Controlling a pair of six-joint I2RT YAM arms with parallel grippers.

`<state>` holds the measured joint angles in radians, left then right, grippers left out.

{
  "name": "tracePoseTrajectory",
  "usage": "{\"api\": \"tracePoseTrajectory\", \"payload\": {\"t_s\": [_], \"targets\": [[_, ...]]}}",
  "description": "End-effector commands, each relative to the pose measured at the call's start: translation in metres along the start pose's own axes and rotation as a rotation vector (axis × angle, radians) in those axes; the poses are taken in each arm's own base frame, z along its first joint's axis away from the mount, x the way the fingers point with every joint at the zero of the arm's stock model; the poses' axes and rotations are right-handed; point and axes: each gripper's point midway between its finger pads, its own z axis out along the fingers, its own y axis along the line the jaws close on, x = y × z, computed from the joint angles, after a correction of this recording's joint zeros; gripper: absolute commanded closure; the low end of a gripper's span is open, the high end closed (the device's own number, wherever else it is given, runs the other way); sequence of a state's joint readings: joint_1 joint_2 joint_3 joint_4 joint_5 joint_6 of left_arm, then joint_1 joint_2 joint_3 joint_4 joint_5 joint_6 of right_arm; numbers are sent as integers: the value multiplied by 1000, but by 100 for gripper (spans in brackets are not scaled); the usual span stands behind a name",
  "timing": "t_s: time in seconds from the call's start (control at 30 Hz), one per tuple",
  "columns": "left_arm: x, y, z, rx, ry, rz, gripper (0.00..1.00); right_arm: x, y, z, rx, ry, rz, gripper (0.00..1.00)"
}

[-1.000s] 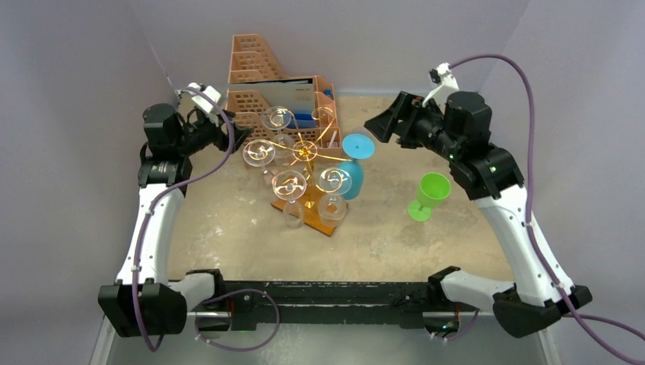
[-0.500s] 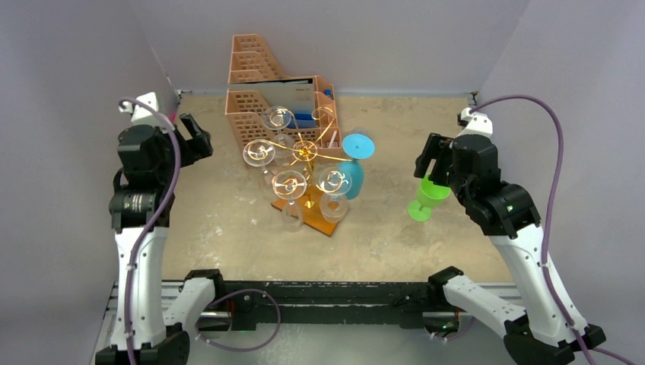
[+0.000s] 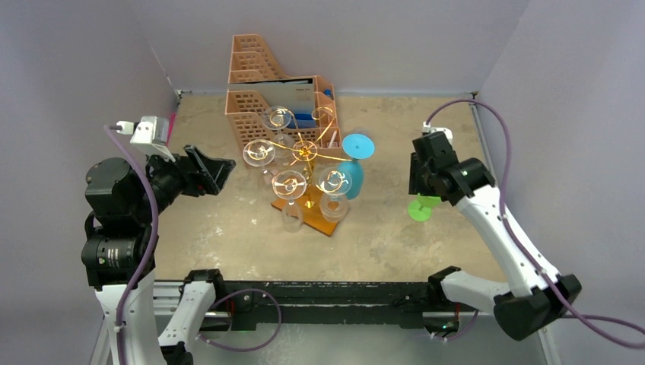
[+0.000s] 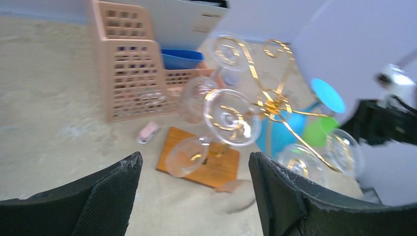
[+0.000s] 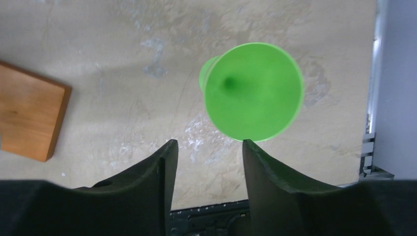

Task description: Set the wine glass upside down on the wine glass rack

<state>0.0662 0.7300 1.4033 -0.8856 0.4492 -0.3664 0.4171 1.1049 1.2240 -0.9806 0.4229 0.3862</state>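
1. Tabletop (image 3: 228, 228): sandy, mottled surface lying under both sets of jaws and carrying every item below.

2. File organizer (image 4: 130, 73): peach-orange perforated plastic, ahead of the left jaws and off to their left side, well apart from them. It holds white and blue papers.

3. Wine glass rack (image 3: 304, 150): gold wire scroll arms on a central post, fixed to a wooden base (image 5: 27, 118). It stands straight ahead of the left jaws, framed between the two fingers but well apart. From the right jaws only a corner of the base shows, far off to their left side.

4. Left jaws: released, spread wide, nothing between them, held above the tabletop.

5. Right jaws: released, pointing down, nothing between them.

6. Blue wine glass (image 3: 351, 179): hangs upside down on the rack, on the side nearest the right jaws.

7. Green wine glass (image 5: 253, 91): the task's item. It stands upright on the tabletop with its mouth up, just past the tips of the right jaws and offset toward their right finger. It is not gripped and is well apart from the rack.

8. Clear glasses (image 3: 258, 153): several hang upside down on the scroll arms, ahead of the left jaws.

9. Small pink object (image 4: 148, 132): lies on the tabletop ahead of the left jaws, between organizer and rack base. What it is cannot be told.
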Motion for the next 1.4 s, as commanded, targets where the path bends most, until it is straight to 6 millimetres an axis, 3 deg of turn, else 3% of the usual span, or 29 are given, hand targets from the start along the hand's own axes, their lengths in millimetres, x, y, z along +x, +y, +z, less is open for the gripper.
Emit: {"api": "tracePoseTrajectory", "payload": {"t_s": [0.0, 0.17, 0.47, 0.67, 0.83, 1.03, 1.27, 1.37], "targets": [[3, -38, -8, 213, 49, 26, 23, 11, 17, 17, -48, 124, -46, 51], [2, -39, -5, 226, 57, 25, 23, 15, 15, 33, -42, 189, -82, 63], [0, -61, -3, 378, 89, 19, 23, 11, 19, 44, -69, 202, -101, 69], [-8, -83, -15, 495, 91, 44, 23, 12, 24, 55, -87, 181, -102, 82], [-22, -98, -23, 555, 73, 37, 23, 6, 22, 53, -84, 126, -81, 100], [-45, -112, -22, 621, 28, 22, 24, -32, 13, 22, -90, -87, -4, 100], [-74, -111, 2, 639, -28, -85, 24, -79, 16, -46, -251, -372, 141, 100], [-98, -114, 11, 668, -92, -98, 24, -99, 18, -79, -334, -492, 187, 100]]}}
